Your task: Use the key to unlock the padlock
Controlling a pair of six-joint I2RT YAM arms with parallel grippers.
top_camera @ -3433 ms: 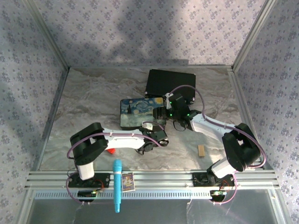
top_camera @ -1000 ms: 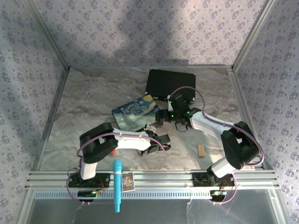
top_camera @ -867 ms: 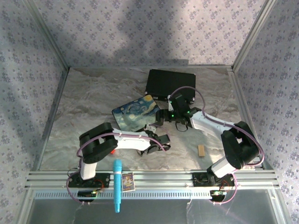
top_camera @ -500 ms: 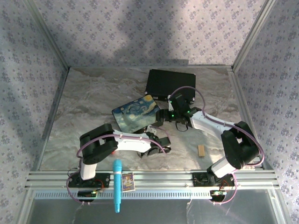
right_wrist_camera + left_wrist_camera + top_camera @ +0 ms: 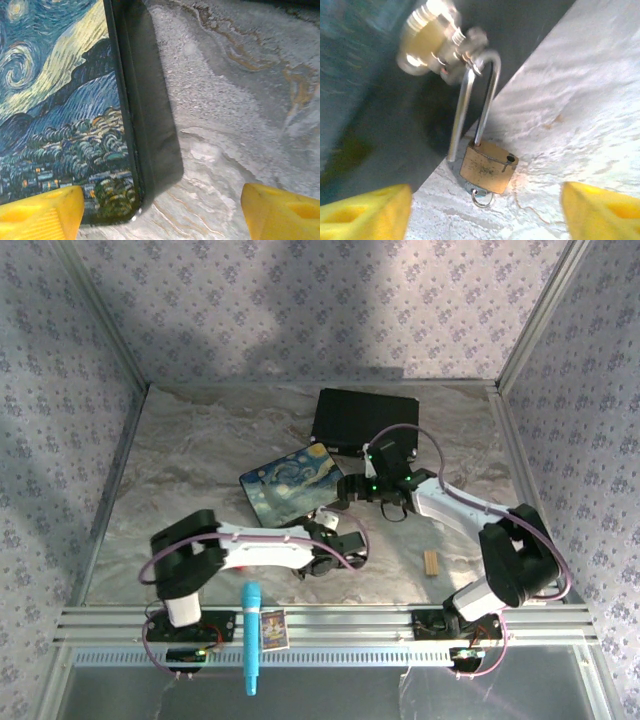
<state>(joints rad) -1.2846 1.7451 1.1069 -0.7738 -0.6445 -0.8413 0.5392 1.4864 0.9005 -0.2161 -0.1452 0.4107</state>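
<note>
The small brass padlock (image 5: 488,166) lies on the marble table against the side of the starry-night box (image 5: 288,485). Its silver shackle (image 5: 476,100) is hooked through the box's brass clasp (image 5: 434,44). One shackle leg enters the body; the other ends beside it, and an empty hole shows on the body's top. The key (image 5: 481,195), with its small ring, sits in the padlock's underside. My left gripper (image 5: 482,215) (image 5: 340,545) is open, its yellow fingertips either side of the key. My right gripper (image 5: 160,212) (image 5: 350,490) is open around the corner of the box (image 5: 60,110).
A black case (image 5: 365,420) lies behind the box. A pale wooden block (image 5: 431,562) rests on the table at the right. A blue marker (image 5: 251,635) and a small card (image 5: 273,628) sit on the near rail. Patterned walls enclose the table.
The box was turned anticlockwise between 3.4 s and 1 s ago. Since then the left arm's elbow has swung left and lower; both grippers have stayed near the box's corner.
</note>
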